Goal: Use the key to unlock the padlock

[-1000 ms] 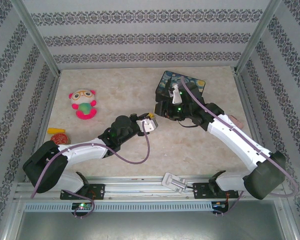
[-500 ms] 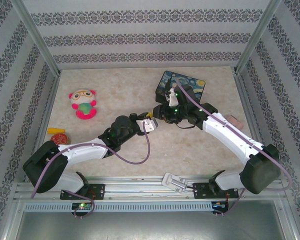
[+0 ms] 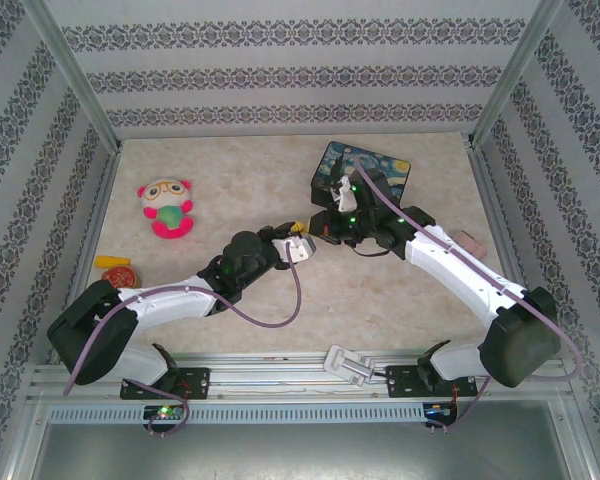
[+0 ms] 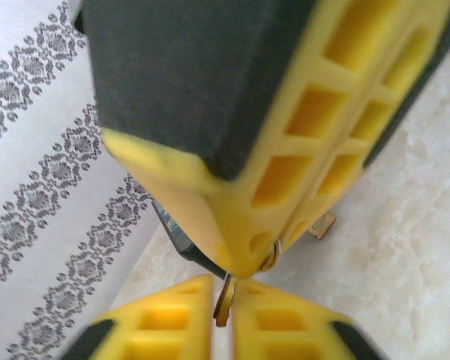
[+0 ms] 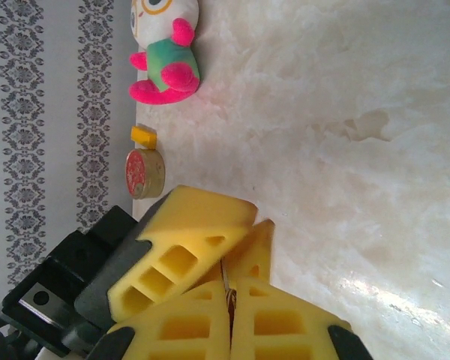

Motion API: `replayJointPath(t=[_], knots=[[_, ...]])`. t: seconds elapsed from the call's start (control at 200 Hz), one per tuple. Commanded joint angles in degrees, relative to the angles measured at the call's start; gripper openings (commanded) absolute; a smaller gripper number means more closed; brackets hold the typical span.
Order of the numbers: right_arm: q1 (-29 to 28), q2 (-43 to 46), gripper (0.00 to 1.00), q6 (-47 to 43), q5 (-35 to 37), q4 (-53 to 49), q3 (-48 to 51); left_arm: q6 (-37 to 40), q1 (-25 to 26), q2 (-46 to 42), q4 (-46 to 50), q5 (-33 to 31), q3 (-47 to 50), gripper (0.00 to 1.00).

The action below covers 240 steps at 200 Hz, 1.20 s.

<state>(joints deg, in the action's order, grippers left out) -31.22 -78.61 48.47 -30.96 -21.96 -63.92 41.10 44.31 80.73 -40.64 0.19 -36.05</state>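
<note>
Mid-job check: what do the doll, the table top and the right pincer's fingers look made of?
Doll: soft plush fabric, with a fuzzy matte pile in pink and green.
Table top: hard and smooth, marble-patterned with a faint sheen. It could be stone or printed laminate; I can't tell which.
Fingers of the right pincer: matte yellow, moulded with open ribbed cells, likely plastic or firm rubber.

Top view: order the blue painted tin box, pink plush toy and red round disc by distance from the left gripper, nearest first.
From the left gripper:
1. Blue painted tin box, farther back, right.
2. Pink plush toy, left.
3. Red round disc, left edge.
</note>
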Motion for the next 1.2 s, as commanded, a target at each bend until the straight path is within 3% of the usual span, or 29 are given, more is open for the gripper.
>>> replayJointPath(t=[0.0,0.12,0.285,0.41,0.55,0.73,0.919,1.194], knots=[[0.9,0.7,0.0,-1.0,-0.5,1.2,1.7,-2.1,0.9,-0.9,-4.5,0.4,0.2,0.41],[2.0,3.0,0.0,-3.3,0.7,1.5,3.0,-4.4,0.9,-3.5,-4.5,1.9,2.0,0.71],[3.9,7.4,0.0,-7.3,1.2,1.6,5.4,-9.7,0.9,-9.5,-1.9,2.9,4.7,1.0],[5.8,11.3,0.0,-11.6,0.5,1.7,7.9,-13.6,0.9,-14.3,-1.3,1.8,6.9,0.99],[8.8,15.4,0.0,-15.6,-0.7,1.8,10.8,-18.0,0.8,-17.6,0.6,-3.9,6.1,0.99],[14.5,20.1,0.0,-17.2,-1.6,1.9,13.7,-29.7,-1.0,-17.1,13.4,-10.6,-3.2,0.99],[18.4,24.7,0.0,-20.9,-2.9,2.8,16.2,-39.6,-3.0,-14.2,19.2,-10.6,-10.2,0.99],[19.0,34.0,0.0,-27.8,-12.7,11.9,22.1,-57.2,-8.7,-11.2,23.1,-4.0,-16.0,0.99]])
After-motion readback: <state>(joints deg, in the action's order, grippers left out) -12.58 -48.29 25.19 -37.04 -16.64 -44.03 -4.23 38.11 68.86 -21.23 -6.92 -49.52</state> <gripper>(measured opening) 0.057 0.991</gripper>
